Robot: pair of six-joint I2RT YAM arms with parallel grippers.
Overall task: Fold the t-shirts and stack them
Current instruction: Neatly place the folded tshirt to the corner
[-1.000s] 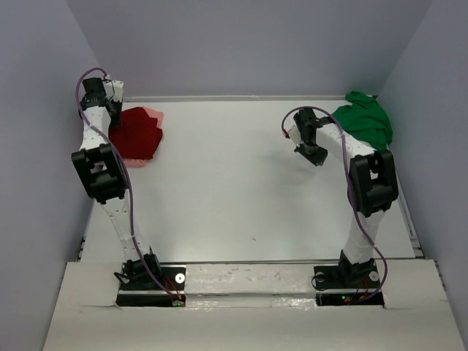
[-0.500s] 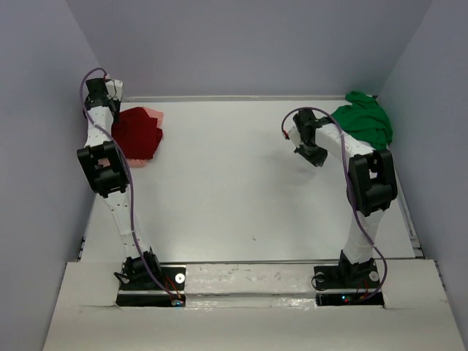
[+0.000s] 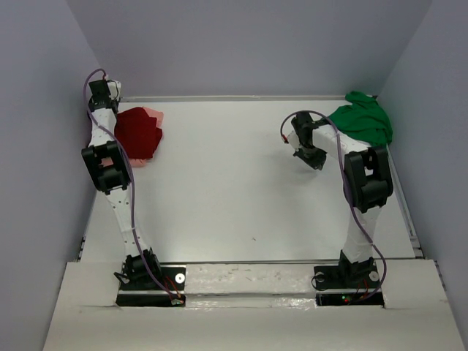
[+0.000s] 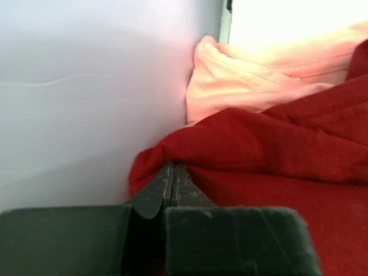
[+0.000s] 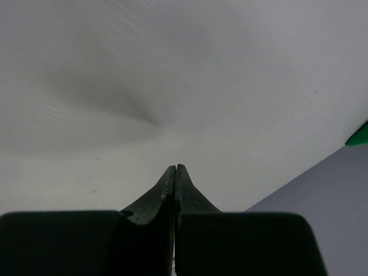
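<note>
The dark red t-shirt (image 3: 137, 134) lies bunched at the table's far left, on top of the salmon-pink t-shirt (image 3: 153, 112), which shows only as an edge behind it. My left gripper (image 3: 108, 111) is shut at the red shirt's left edge by the wall. In the left wrist view its tips (image 4: 173, 165) touch a fold of the red cloth (image 4: 276, 167), with no cloth seen between them, and the pink cloth (image 4: 259, 75) lies beyond. The green t-shirt (image 3: 362, 123) lies crumpled at the far right. My right gripper (image 3: 315, 162) hangs shut over bare table left of it (image 5: 175, 167).
The left wall (image 4: 86, 86) stands right beside my left gripper. A raised rim (image 3: 241, 98) runs along the table's back edge. The right wall (image 5: 322, 195) is near, with a sliver of green cloth (image 5: 361, 135) at the right wrist view's edge.
My left arm has swung slightly right, still beside the red shirt. The right gripper has shifted slightly left. Both stayed shut.
</note>
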